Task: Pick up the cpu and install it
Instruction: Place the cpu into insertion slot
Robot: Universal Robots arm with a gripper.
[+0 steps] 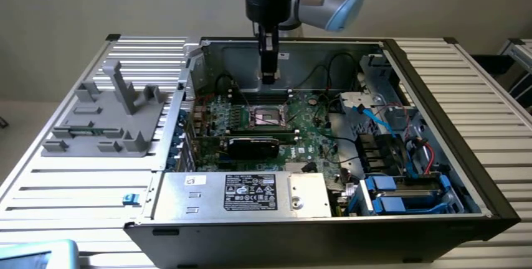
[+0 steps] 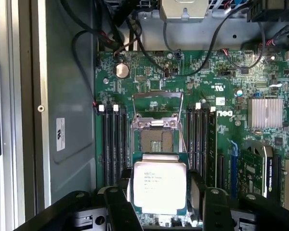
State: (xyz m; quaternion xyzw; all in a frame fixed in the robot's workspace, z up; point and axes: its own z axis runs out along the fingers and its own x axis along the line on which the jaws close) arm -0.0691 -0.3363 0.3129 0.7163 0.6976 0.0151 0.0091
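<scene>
Closest to my wrist camera are my own two dark fingers point(image 2: 116, 208), clenched on opposite edges of the cpu point(image 2: 159, 185). My gripper point(image 2: 159, 195) grasps it flat, with its printed silver top toward the lens. Just beyond the chip and lower down lies the open socket point(image 2: 156, 140), its metal load frame point(image 2: 158, 102) swung open and memory slots point(image 2: 113, 144) flanking it on both sides. Farther out on the green motherboard point(image 2: 221, 72) I see a round coin cell point(image 2: 121, 70) and a finned heatsink point(image 2: 266, 112).

For the exterior view I take the socket as the centre of the clock face. Nearest that camera, at six o'clock, lies the silver box point(image 1: 249, 193) with its black-and-white label, and a black card point(image 1: 253, 146) lies between it and the socket. Blue drive bays point(image 1: 399, 197) stand at four o'clock. At nine o'clock a grey fixture point(image 1: 108, 116) rests on the slatted table point(image 1: 58, 185), outside the case point(image 1: 462, 141). At twelve o'clock I hang above the board, apart from the socket, with the cpu in the air and not seated.
</scene>
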